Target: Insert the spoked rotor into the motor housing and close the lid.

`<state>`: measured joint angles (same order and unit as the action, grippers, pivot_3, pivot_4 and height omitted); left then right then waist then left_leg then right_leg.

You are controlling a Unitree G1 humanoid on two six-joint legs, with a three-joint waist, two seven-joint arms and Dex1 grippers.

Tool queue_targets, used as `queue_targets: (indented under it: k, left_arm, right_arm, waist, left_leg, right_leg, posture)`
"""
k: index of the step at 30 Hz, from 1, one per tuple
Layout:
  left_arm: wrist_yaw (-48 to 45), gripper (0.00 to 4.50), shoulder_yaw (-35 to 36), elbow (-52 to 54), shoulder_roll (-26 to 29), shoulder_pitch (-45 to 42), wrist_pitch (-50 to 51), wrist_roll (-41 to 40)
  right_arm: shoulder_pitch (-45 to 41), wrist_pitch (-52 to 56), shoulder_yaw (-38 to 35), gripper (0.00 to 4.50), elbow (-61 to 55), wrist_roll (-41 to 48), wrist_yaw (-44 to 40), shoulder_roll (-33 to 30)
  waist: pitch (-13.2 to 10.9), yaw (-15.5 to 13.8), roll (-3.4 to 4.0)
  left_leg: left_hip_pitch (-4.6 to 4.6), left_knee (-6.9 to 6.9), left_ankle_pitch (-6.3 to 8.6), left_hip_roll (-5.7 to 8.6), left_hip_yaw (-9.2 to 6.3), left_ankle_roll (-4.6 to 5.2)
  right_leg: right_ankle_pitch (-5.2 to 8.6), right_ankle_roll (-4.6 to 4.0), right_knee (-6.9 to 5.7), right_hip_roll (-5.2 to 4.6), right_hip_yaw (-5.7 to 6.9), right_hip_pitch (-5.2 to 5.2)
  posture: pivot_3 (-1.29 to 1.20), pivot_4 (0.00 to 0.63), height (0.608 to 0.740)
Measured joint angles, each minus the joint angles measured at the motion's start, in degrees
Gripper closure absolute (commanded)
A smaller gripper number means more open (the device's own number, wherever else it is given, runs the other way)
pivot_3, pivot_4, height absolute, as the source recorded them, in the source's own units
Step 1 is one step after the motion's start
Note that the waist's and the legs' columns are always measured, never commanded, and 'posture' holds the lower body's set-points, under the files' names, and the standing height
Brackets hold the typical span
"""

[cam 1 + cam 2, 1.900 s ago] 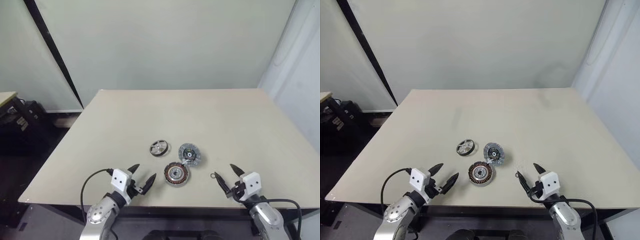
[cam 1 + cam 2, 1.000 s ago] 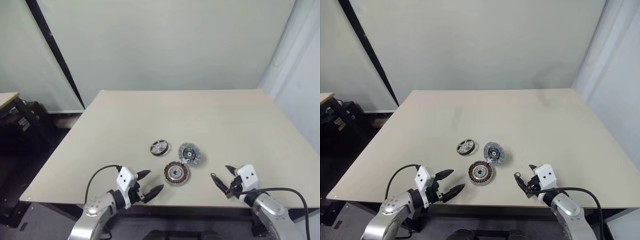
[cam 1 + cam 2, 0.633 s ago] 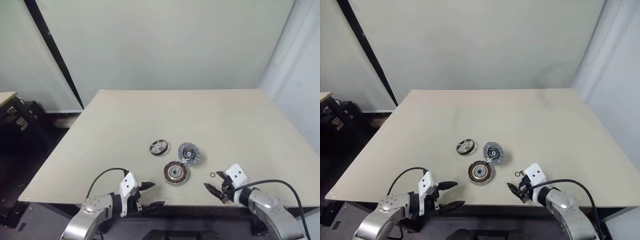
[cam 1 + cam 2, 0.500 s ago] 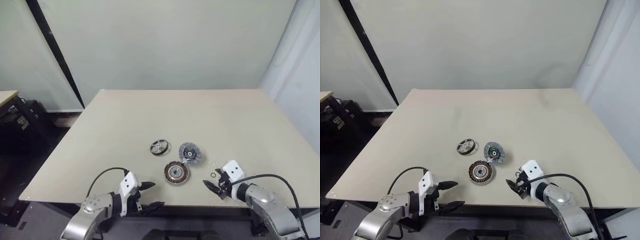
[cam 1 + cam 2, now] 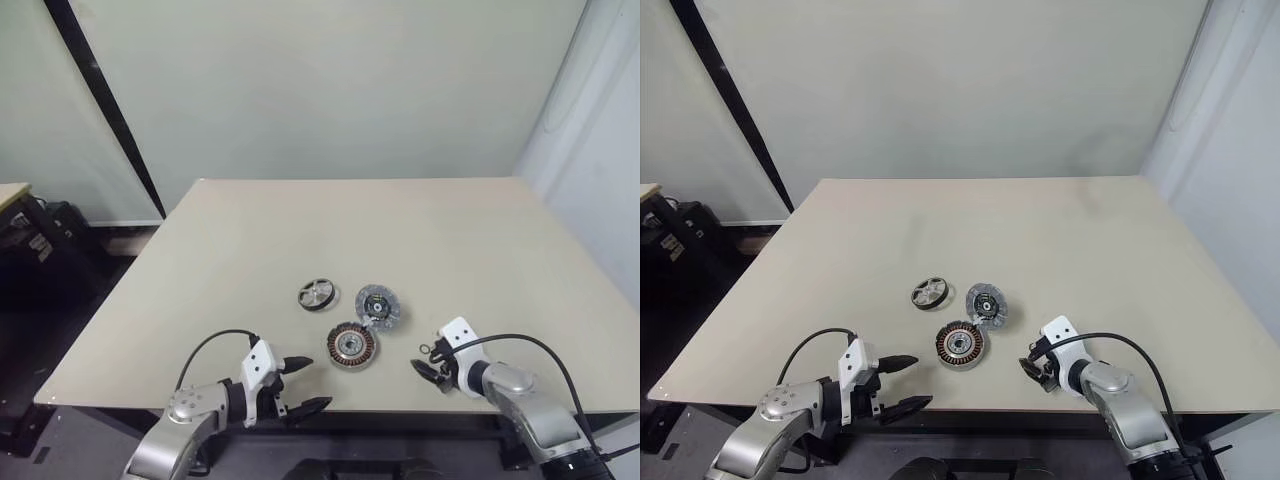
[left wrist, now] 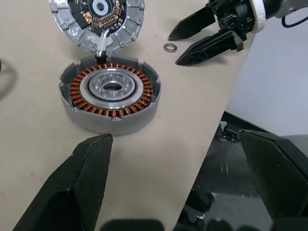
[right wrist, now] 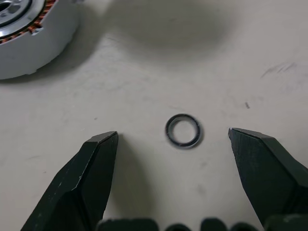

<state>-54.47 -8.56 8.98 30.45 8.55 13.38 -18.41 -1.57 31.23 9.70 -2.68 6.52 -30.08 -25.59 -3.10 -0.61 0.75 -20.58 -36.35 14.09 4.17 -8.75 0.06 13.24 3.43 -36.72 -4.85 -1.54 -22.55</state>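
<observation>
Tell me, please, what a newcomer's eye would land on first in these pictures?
Probably the motor housing with its copper windings near the table's front edge, the lid touching it behind and the spoked rotor apart to the left. Next, the open right gripper framing a small ring.

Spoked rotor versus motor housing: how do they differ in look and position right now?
The spoked rotor is an open silver wheel with a dark rim; the motor housing shows copper-brown windings around a silver centre. The rotor looks smaller and lies farther from the robot; the housing sits nearer, between the grippers. Both lie flat on the table, untouched.
</observation>
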Motion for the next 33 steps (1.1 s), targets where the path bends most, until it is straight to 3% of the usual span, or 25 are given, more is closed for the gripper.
queue_targets:
  k: [2, 9, 10, 23, 33]
  left_arm:
    - [0.3, 0.00, 0.0, 0.0, 0.0, 0.1, -0.3, 0.2]
    - [0.3, 0.00, 0.0, 0.0, 0.0, 0.2, -1.0, 0.7]
    - [0.3, 0.00, 0.0, 0.0, 0.0, 0.2, -1.0, 0.8]
    - [0.8, 0.00, 0.5, -0.5, 0.0, 0.2, -1.4, 0.8]
    - [0.9, 0.00, 3.5, -3.0, 0.8, -0.5, -2.4, 0.6]
  right_arm:
    - [-0.1, 0.1, 0.0, 1.11, 0.1, 0.0, 0.1, 0.3]
    - [-0.3, 0.6, 0.0, 3.56, 0.2, 0.0, 0.8, 1.1]
    - [-0.3, 0.6, 0.0, 3.71, 0.2, 0.0, 0.9, 1.1]
    - [-0.3, 2.0, 0.1, 3.71, -3.1, 0.2, 0.4, 0.8]
    - [-4.4, 13.1, 6.7, 3.71, -14.6, 2.6, -5.5, -0.4]
  waist:
    - [0.0, 0.0, -0.01]
    - [0.0, 0.0, -0.03]
    - [0.0, 0.0, -0.03]
    - [0.0, 0.0, -0.02]
    - [0.0, 0.0, -0.07]
  left_leg:
    - [0.00, -0.02, 0.00, -0.03, 0.01, 0.00]
    - [0.02, -0.04, 0.00, -0.03, 0.06, 0.00]
    - [0.02, -0.04, 0.00, -0.03, 0.07, 0.00]
    - [-0.01, -0.16, 0.00, -0.05, 0.09, 0.01]
    - [-0.02, -0.16, 0.02, -0.07, 0.08, 0.03]
  right_leg:
    - [0.00, 0.00, 0.00, 0.00, -0.01, 0.00]
    - [0.00, 0.00, -0.01, 0.02, -0.07, 0.01]
    - [0.00, 0.00, -0.01, 0.02, -0.07, 0.01]
    - [0.00, 0.01, -0.05, 0.02, -0.09, 0.01]
    - [-0.01, 0.01, -0.04, 0.01, -0.09, -0.02]
  posture:
    - [0.00, 0.000, 0.740]
    - [0.00, 0.000, 0.740]
    - [0.00, 0.000, 0.740]
    - [0.00, 0.000, 0.740]
    - [0.00, 0.000, 0.740]
